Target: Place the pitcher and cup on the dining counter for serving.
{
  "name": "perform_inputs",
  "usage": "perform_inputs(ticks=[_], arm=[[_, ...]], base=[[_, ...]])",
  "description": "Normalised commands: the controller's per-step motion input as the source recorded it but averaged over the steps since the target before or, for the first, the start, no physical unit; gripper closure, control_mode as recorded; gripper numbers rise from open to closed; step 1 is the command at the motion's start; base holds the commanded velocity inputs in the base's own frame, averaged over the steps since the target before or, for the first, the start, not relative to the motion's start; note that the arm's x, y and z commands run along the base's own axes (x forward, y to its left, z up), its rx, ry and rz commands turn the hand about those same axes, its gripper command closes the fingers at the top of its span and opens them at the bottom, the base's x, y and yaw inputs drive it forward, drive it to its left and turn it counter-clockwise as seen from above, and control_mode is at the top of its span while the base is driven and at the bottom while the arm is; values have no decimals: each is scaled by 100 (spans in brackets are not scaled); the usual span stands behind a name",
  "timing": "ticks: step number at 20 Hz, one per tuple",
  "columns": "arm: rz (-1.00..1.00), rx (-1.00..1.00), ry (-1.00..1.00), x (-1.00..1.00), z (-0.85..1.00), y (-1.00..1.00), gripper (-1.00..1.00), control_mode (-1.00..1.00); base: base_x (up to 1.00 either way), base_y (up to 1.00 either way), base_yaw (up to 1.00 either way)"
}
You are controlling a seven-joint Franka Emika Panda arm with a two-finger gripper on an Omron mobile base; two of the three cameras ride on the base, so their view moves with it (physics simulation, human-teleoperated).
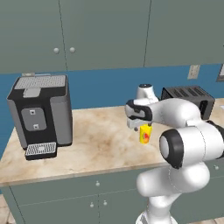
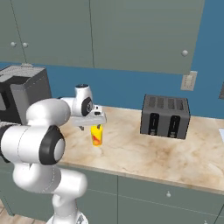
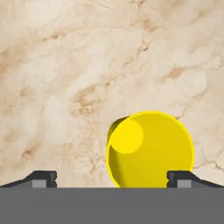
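Observation:
The cup (image 1: 145, 134) (image 2: 96, 135) is a small yellow tumbler with a red-orange mark. It stands upright on the marble counter (image 1: 87, 144) that is backed by a blue wall. My gripper (image 1: 140, 125) (image 2: 93, 123) hangs just above the cup, pointing down, with its jaws open and nothing between them. In the hand view I look down into the cup's mouth (image 3: 151, 148), which lies between the two fingertips (image 3: 43, 177), nearer the right one. The pitcher and the dining counter are out of view.
A black and grey coffee machine (image 1: 41, 113) (image 2: 17, 94) stands at the counter's left end. A dark toaster (image 1: 188, 99) (image 2: 165, 116) stands against the blue wall to the right of the cup. Grey cabinets (image 1: 109, 30) hang overhead.

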Motion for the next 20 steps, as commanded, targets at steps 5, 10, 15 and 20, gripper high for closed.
perform_inputs(ticks=[5, 10, 15, 20], arm=[[-3, 0, 0, 6, -33, 1, -100, -100], [-2, 0, 0, 9, -27, 0, -100, -100], [0, 0, 0, 0, -31, 1, -100, -100], [0, 0, 0, 0, -13, 1, 100, -100]], base=[[0, 0, 0], [0, 0, 0], [0, 0, 0], [0, 0, 0]])
